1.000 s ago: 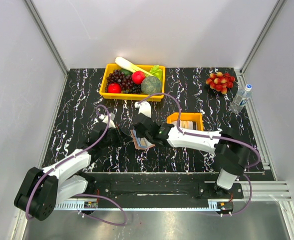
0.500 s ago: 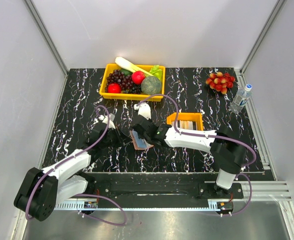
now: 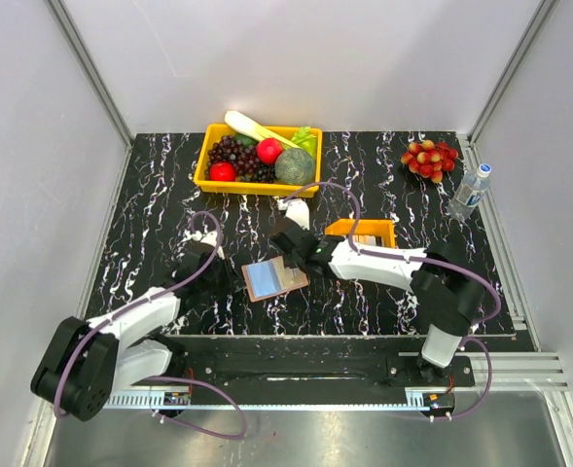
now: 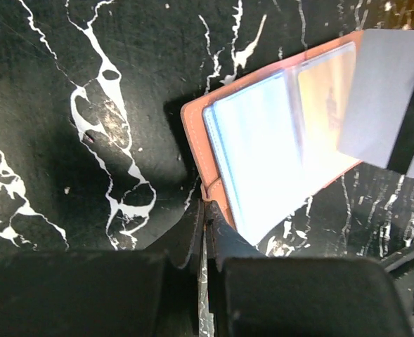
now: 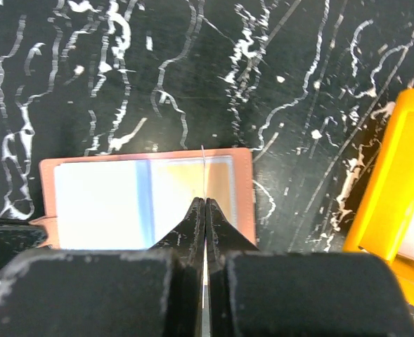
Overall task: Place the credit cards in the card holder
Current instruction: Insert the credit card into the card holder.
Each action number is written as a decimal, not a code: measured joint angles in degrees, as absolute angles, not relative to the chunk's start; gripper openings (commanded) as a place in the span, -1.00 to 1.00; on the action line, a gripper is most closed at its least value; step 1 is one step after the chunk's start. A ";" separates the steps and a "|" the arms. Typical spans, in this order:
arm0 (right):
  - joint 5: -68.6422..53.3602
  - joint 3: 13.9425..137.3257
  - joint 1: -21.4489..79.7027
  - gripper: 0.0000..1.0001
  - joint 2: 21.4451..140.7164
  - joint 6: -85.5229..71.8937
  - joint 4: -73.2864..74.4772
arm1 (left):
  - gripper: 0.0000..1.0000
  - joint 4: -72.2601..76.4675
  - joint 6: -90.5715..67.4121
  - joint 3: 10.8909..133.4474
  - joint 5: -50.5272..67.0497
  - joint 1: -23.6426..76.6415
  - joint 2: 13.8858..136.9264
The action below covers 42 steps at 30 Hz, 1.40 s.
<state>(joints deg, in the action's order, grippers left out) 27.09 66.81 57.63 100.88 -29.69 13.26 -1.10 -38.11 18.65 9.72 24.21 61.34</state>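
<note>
The card holder (image 3: 267,281) lies open on the black marbled table, tan-pink outside with pale slots; it also shows in the left wrist view (image 4: 277,133) and the right wrist view (image 5: 122,200). My left gripper (image 3: 238,278) is shut on the holder's snap tab (image 4: 208,191) at its near-left edge. My right gripper (image 3: 297,261) is shut on a thin grey credit card (image 4: 386,91), seen edge-on in the right wrist view (image 5: 203,172), held upright over the holder's right, tan half. More cards lie in the small orange tray (image 3: 349,227).
A yellow fruit bin (image 3: 206,167) stands at the back centre. A bunch of red fruit (image 3: 429,158) and a water bottle (image 3: 470,192) are at the back right. The orange tray's rim (image 5: 396,182) is close to the right of my right gripper.
The card holder, earlier half-folded between the grippers, now lies spread open and flat. My right gripper has pulled back to the right with the card. My left gripper shifted slightly lower.
</note>
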 measured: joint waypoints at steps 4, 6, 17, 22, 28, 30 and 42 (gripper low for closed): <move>19.81 63.07 52.82 -1.00 99.26 -31.22 12.38 | -1.00 -1.69 -35.88 20.71 9.17 24.21 65.80; 15.66 60.53 50.54 -1.00 97.82 -31.90 10.39 | -1.00 -1.69 -35.33 21.67 9.17 24.21 68.05; -3.44 54.83 47.99 -1.00 95.53 -36.53 -2.04 | -1.00 -1.39 -34.26 24.62 9.21 24.21 72.51; -7.81 52.51 46.44 -1.00 95.68 -37.71 -6.68 | -1.00 -1.67 -34.17 25.10 9.17 24.23 72.93; -12.21 48.21 41.28 -1.00 97.03 -38.79 -10.48 | -1.00 -1.67 -34.22 25.17 9.04 24.23 72.97; -13.54 47.86 40.45 -1.00 98.04 -39.22 -11.55 | -1.00 -1.67 -34.26 25.17 9.04 24.23 72.97; -17.67 45.71 40.45 -1.00 100.97 -43.86 -20.18 | -1.00 -1.67 -34.39 25.17 9.06 24.21 72.97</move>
<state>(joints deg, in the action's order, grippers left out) -17.67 45.71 40.45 100.97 -43.86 -20.18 -1.67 -34.39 25.17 9.06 24.21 72.97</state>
